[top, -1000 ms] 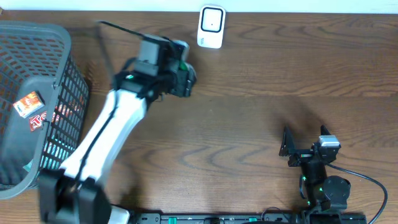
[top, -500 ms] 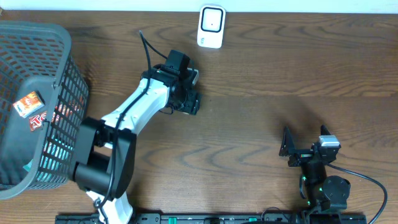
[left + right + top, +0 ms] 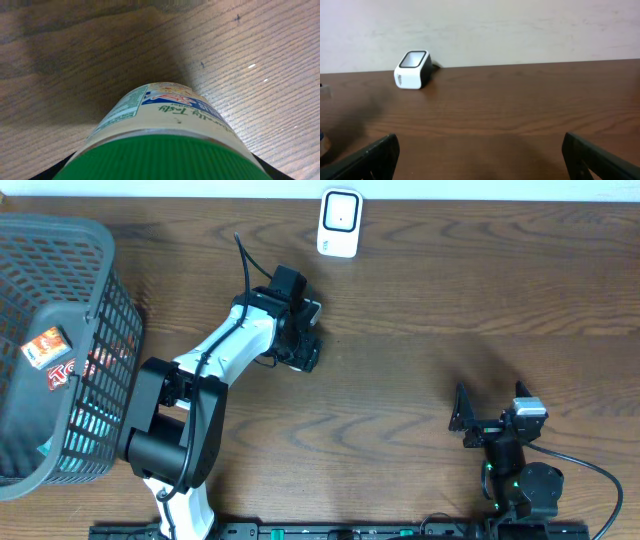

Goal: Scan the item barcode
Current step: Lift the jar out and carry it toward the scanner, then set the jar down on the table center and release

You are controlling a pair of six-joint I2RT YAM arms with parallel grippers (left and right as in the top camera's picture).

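Left claw (image 3: 307,332) pinches a jar (image 3: 165,125) from both sides; right claw (image 3: 463,418) is spread wide with nothing in it, low on the right side and well apart from the jar. Both are over a big brown wooden table (image 3: 430,350); a grey basket (image 3: 100,300) with mesh walls sits at its left edge; a white scanner (image 3: 340,222) with a dark window stands at the far edge, near the left claw but not touching it. The jar is tan with a blue and white label; its green lid (image 3: 160,160) is nearest the wrist camera and its bottom points away over the wood; whether it touches the table is hard to tell. Inside the basket lies an orange and white packet (image 3: 45,347); a red packet (image 3: 62,373) is just beside it.
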